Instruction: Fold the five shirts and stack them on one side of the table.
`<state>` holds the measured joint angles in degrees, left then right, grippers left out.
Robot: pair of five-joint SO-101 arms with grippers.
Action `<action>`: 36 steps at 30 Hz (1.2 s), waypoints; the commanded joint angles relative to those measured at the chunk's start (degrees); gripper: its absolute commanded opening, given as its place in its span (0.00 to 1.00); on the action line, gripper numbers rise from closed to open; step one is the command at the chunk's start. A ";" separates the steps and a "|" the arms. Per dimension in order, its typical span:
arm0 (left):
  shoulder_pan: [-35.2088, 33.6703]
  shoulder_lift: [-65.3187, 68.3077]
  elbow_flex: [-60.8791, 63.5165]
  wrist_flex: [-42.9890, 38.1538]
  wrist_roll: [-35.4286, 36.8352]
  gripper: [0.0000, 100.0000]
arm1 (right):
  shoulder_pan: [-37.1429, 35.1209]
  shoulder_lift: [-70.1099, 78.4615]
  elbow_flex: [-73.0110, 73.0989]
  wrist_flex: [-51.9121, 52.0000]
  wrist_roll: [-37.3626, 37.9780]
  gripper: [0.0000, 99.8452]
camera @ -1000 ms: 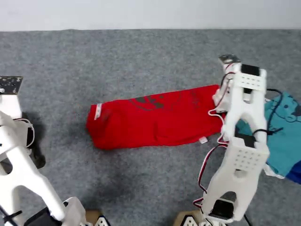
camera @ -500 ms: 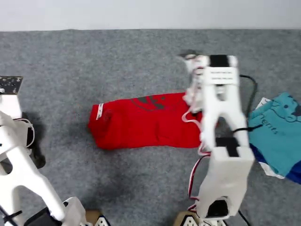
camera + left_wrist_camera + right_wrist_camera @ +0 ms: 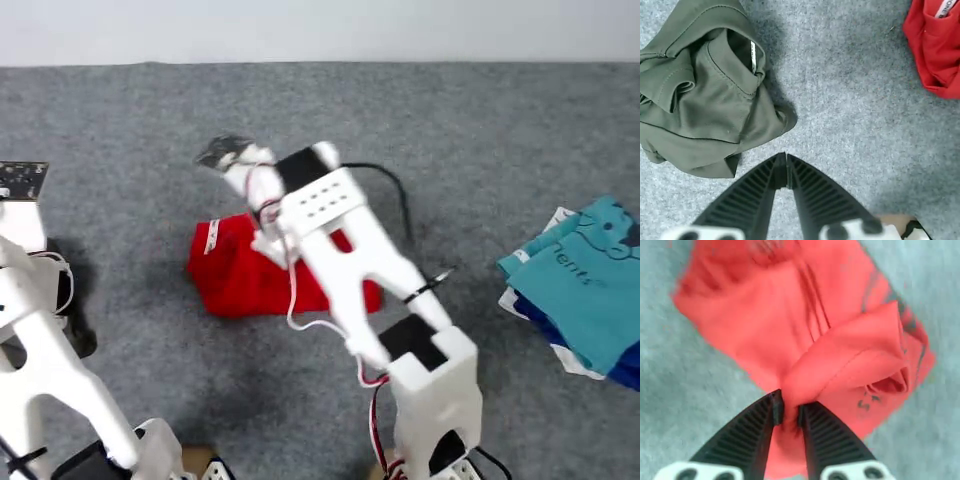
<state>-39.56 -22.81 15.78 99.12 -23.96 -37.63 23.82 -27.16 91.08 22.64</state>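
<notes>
Shirt point(image 3: 765, 330), seemingly doubled, in right jaws

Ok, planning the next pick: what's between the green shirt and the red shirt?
Only bare grey mat separates green shirt and red shirt, per the left wrist view.

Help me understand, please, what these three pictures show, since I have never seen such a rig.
These are two white robot arms at a grey table. The high view looks down from a fixed camera; the other two come from cameras on each arm's wrist, looking past its black gripper. The right gripper is pinched shut on a fold of the red shirt lying mid-table. The left gripper is shut on nothing, near a crumpled olive shirt. At the table's edge sits a small stack of shirts, teal on top.
</notes>
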 commanded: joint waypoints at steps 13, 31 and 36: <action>0.35 -2.37 0.04 0.79 0.00 0.01 | -8.57 11.12 -8.35 -9.54 -0.26 0.02; 0.35 -2.37 0.04 0.62 -0.26 0.01 | -6.29 13.23 -32.53 7.69 -3.87 0.22; 0.35 -2.37 0.04 0.53 -0.26 0.01 | -1.27 19.82 -31.38 10.24 -1.49 0.03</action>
<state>-39.56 -23.25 16.04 99.21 -23.96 -41.76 42.29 -58.02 98.90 19.38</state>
